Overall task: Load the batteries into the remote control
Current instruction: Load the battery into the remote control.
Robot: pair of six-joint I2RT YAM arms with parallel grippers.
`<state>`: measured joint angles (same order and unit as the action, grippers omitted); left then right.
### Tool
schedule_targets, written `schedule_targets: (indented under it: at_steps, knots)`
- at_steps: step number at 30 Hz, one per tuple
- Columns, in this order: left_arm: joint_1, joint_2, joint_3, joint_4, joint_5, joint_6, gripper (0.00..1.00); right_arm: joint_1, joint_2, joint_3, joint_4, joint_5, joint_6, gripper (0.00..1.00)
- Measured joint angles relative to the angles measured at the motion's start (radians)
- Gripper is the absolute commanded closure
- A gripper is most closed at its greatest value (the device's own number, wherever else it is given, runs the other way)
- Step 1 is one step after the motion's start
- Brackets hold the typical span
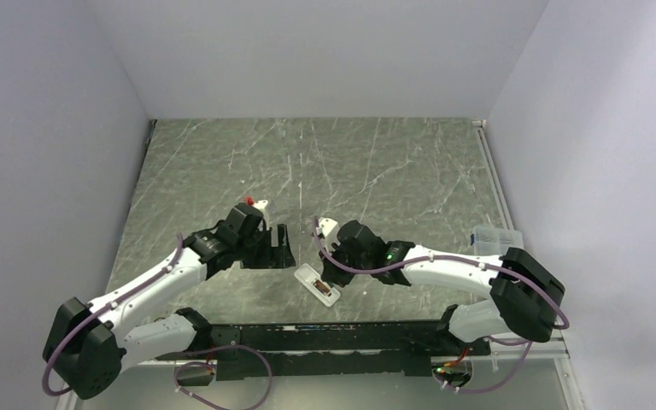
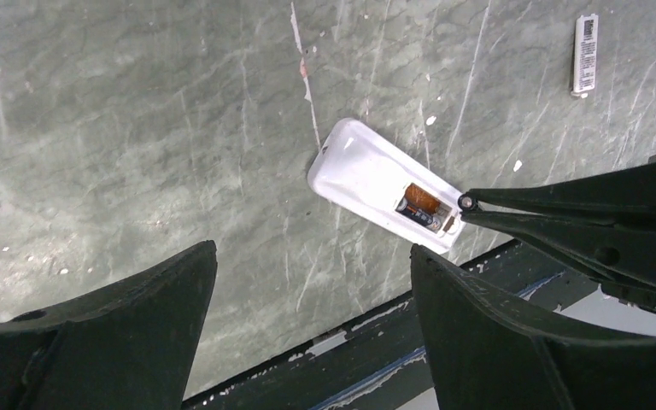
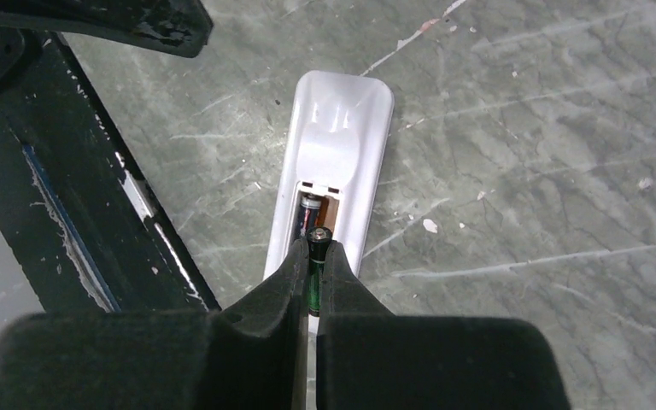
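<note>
Remote control (image 1: pixel 318 284) flat on grey marbled tabletop (image 1: pixel 376 162), between the two arms near the front edge, brownish recess uncovered and facing up. One battery (image 3: pixel 307 212) already seated in the recess. Right claw (image 3: pixel 314 256) clamped on second battery (image 3: pixel 318 239), poised directly over the open recess end. Left claw (image 2: pixel 312 256) spread wide, gripping nothing, hovering close by above the tabletop.

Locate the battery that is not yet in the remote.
In the right wrist view the battery is pinched between the right gripper's fingers, at the remote control's open end, near the other battery lying inside.
</note>
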<state>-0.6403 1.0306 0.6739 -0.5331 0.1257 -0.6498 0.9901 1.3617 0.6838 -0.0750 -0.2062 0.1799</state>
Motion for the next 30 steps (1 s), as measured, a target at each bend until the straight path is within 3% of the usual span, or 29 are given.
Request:
schedule_targets:
  at_steps: [11,23,30]
  knots:
    - [-0.046,0.168,0.000,0.080,0.002,0.019,0.19,0.000,-0.040,-0.036,0.064,0.017,0.045,1.00]
    - [-0.128,0.312,0.025,0.119,-0.060,0.061,0.20,0.000,-0.040,-0.045,0.082,0.018,0.057,1.00]
    - [-0.163,0.386,0.083,0.126,-0.098,0.085,0.26,0.000,-0.040,-0.051,0.094,0.016,0.067,1.00]
